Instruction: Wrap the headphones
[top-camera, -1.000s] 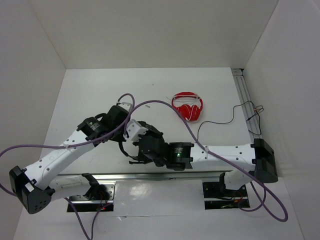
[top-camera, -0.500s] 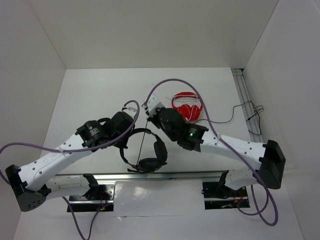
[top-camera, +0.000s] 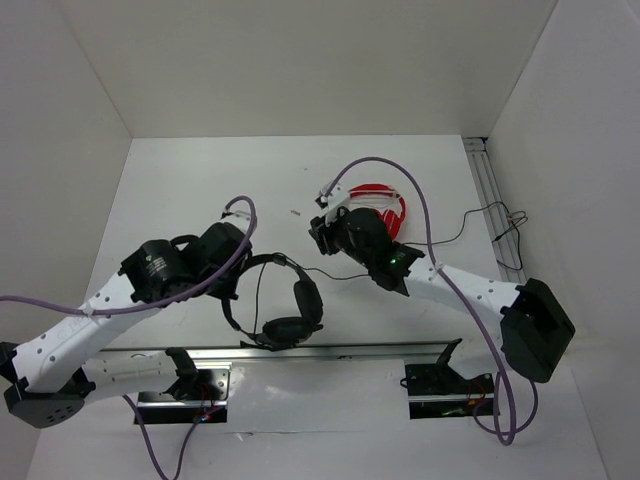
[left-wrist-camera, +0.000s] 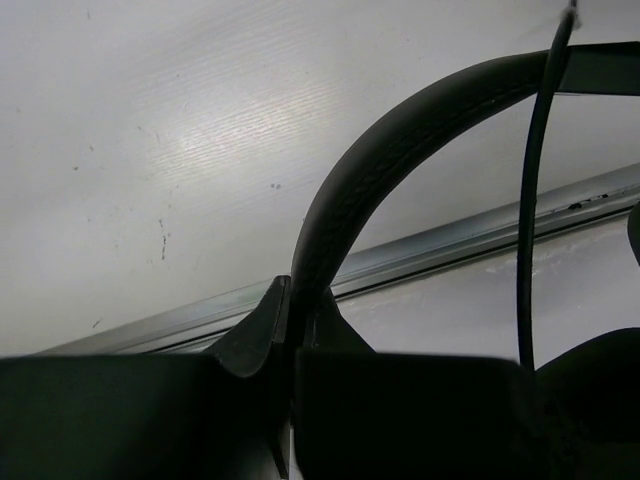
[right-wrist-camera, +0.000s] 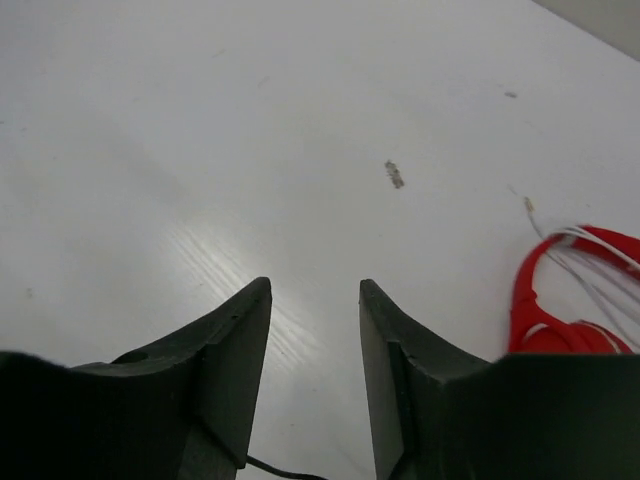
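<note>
Just beyond the rail (top-camera: 330, 350), left of its middle: the headphones (top-camera: 300, 298), black, earcups nearest the rail, headband (left-wrist-camera: 400, 130) arching away from it.

Left gripper (left-wrist-camera: 292, 305): clamped tight on the headband, the same hold as a second ago, carried a little leftward along the rail.

Right gripper (right-wrist-camera: 313, 290): farther from the rail, beyond the headphones. A second ago down among the earcups, half a second ago drawing the cable up and away. Now jaws parted, nothing between them, bare table (right-wrist-camera: 200, 120) beneath.

Cable (left-wrist-camera: 530, 200): thin, black, crossing inside the headband's arc. Short stretch showing under the right fingers, apparently just let go.

Red headphones (right-wrist-camera: 560, 340): farthest from the rail, no part of the job.

Judgement: one length of cable probably pulled out and released. Wrapping far from done. Next, likely a fresh pickup of the loose cable.
</note>
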